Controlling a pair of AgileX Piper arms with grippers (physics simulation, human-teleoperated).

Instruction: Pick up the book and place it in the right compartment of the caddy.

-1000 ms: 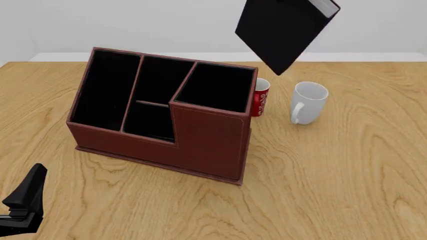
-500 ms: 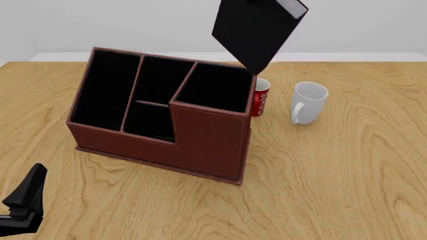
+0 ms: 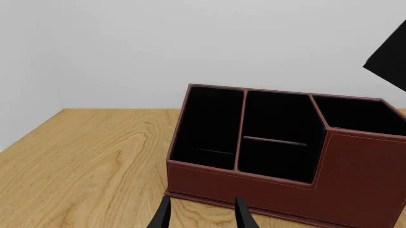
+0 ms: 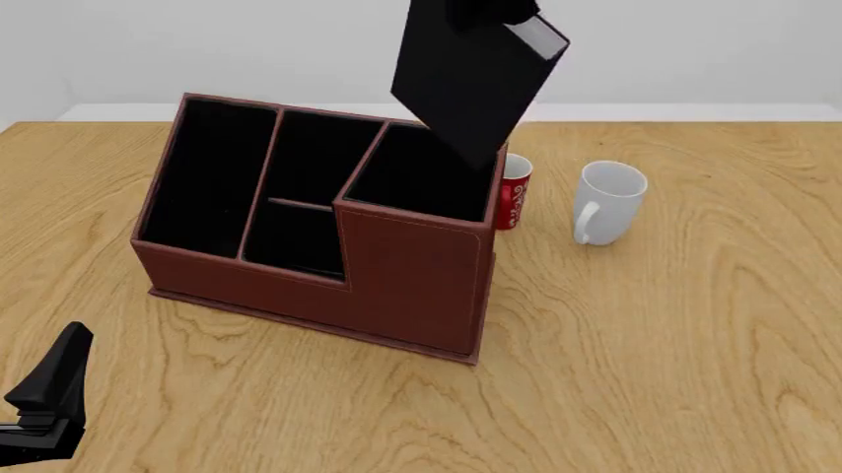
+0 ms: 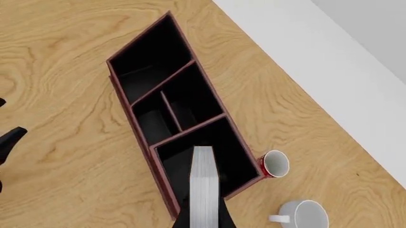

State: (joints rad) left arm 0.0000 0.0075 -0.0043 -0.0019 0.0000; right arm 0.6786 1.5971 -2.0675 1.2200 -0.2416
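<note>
I have the book [image 4: 467, 84] pinched in my right fingers [image 5: 204, 219], up in the air and tilted over the right compartment [image 4: 421, 175] of the caddy [image 4: 394, 276]. Picking up is done. I must lower it in and let go. My left fingers [image 3: 201, 216] are apart, low by the desk [image 4: 658, 345], holding nothing.

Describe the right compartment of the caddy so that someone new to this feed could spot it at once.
Find the reddish-brown caddy, the largest object on the table. Its right compartment is the squarish black-lined section at the end nearest the red can and white mug, under the held book. Unlike the long narrow end section and two small middle ones, its front wall steps up taller.
</note>
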